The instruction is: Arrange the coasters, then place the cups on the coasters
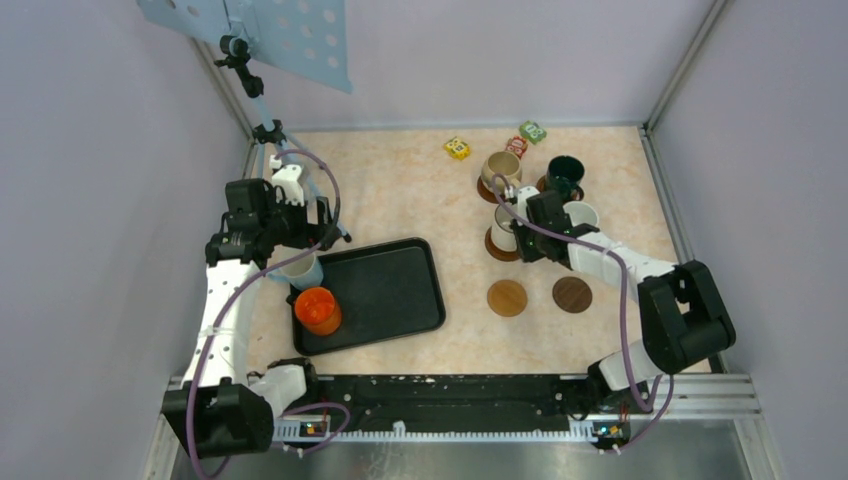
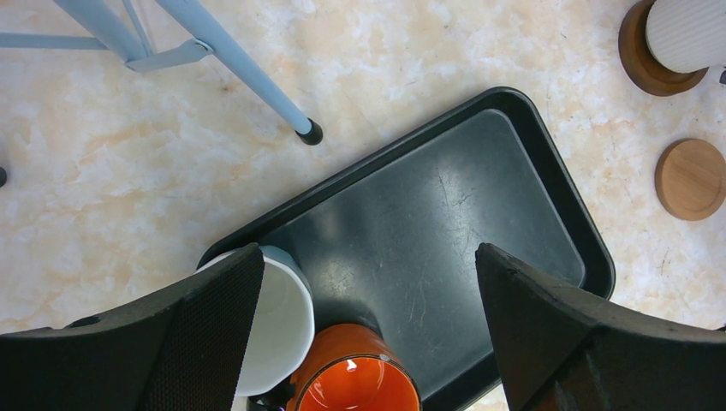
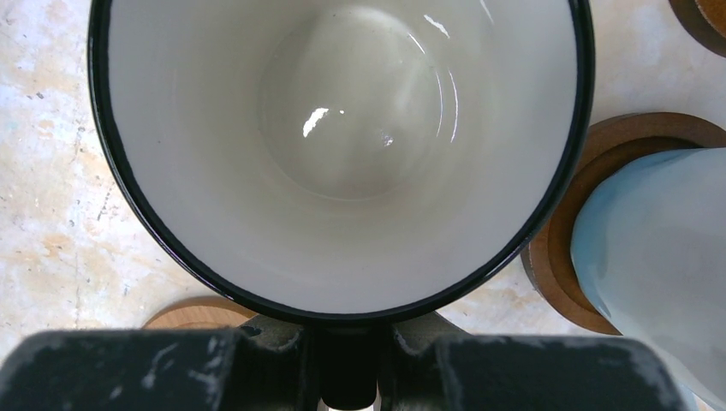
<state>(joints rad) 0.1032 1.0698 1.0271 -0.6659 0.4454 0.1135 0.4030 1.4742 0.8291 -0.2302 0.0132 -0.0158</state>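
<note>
Two mugs stand at the left end of the black tray (image 1: 390,285): an orange mug (image 1: 317,310) and, just beside it, a white and light-blue mug (image 2: 278,325). The left gripper (image 2: 366,257) hangs above them with its fingers spread wide and nothing between them.

Across the table (image 1: 400,190), the right gripper (image 3: 347,368) is clamped narrow on the handle of a white mug with a dark rim (image 3: 342,171), whose open mouth fills the right wrist view. The edge of a brown coaster (image 3: 197,312) shows beside this mug at the lower left. Just to its right, a pale mug (image 3: 659,257) sits on a darker coaster (image 3: 556,248). From above, the wrist hides the held mug's rim, so it is probably the white one on the dark disc just left of the wrist.

Beyond it, a beige mug (image 1: 500,168) and a dark green mug (image 1: 565,175) each rest on a coaster, and a plain white mug (image 1: 583,213) stands just right of the wrist. Two bare coasters lie side by side nearer the arms, the lighter one (image 1: 507,297) on the left and the darker one (image 1: 572,294) on the right. A yellow block (image 1: 457,148), a red block (image 1: 516,146) and a green block (image 1: 532,131) lie near the far wall.
</note>
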